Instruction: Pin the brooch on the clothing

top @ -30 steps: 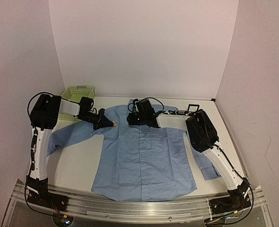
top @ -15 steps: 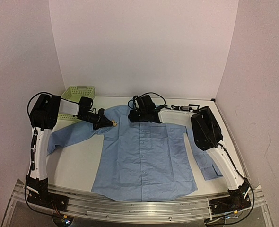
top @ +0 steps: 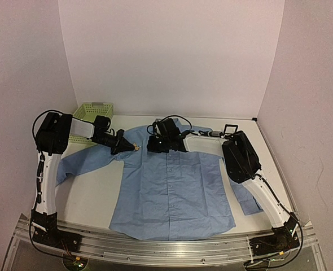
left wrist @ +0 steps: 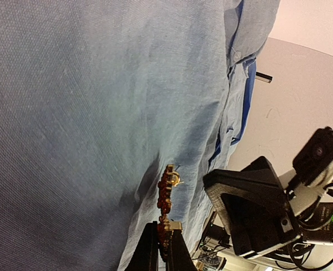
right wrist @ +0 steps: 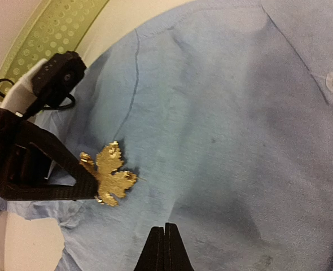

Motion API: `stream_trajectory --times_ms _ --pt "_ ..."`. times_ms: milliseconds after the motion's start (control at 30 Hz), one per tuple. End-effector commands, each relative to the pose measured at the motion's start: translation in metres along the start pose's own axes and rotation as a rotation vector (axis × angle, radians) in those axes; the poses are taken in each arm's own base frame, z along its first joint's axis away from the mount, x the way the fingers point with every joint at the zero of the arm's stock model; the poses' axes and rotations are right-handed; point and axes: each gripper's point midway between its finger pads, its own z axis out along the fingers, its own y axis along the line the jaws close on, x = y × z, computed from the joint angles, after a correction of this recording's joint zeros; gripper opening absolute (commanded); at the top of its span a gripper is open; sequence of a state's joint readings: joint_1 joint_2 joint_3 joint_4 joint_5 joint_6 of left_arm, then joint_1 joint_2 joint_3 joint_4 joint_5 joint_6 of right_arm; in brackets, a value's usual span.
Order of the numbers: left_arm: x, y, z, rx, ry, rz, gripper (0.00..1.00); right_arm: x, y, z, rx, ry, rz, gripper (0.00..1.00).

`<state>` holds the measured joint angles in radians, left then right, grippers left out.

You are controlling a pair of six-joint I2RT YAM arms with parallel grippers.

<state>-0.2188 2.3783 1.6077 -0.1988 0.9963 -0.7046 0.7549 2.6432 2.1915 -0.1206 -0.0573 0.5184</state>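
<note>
1. The brooch (right wrist: 111, 174) is leaf-shaped, gold in the right wrist view and reddish edge-on in the left wrist view. It sits over the upper chest of the light blue shirt (top: 172, 192), on the left arm's side of the collar. Its far end meets or nearly meets the cloth; I cannot tell whether any pin has gone in.
2. The left gripper (left wrist: 162, 244) is clamped narrow on the brooch's near edge. So small a hold could let the brooch twist or slip once it is pushed against the fabric.
3. The right gripper (right wrist: 165, 248) hangs just beside the brooch, its fingers pressed together. No cloth shows between them, so it may have closed on nothing.
4. If the cloth is not held, it will likely slide or bunch under the pin instead of being pierced.
5. The shirt lies flat on the table (top: 93, 195), so a steep push could catch both layers or jam against the tabletop.
6. The grippers are close together, and a small misjudged move could knock the brooch loose.
</note>
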Motion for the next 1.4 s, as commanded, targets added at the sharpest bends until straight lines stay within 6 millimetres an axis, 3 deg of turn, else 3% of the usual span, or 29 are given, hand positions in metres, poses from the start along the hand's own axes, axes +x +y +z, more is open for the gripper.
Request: stream_trajectory --times_ms 0,633,1067,1367 --pt "-0.002 -0.002 0.001 0.042 0.014 0.018 0.00 0.003 -0.016 0.013 -0.015 0.012 0.099 0.00" --pt "-0.002 -0.014 0.004 0.156 0.022 -0.010 0.00 0.039 -0.041 0.027 -0.027 0.111 0.246 0.00" --pt "0.014 0.000 0.023 0.187 0.071 -0.094 0.00 0.053 -0.052 0.029 -0.020 0.151 0.324 0.00" --pt "0.015 0.004 0.029 0.202 0.072 -0.111 0.00 0.055 -0.046 0.033 -0.061 0.170 0.334 0.00"
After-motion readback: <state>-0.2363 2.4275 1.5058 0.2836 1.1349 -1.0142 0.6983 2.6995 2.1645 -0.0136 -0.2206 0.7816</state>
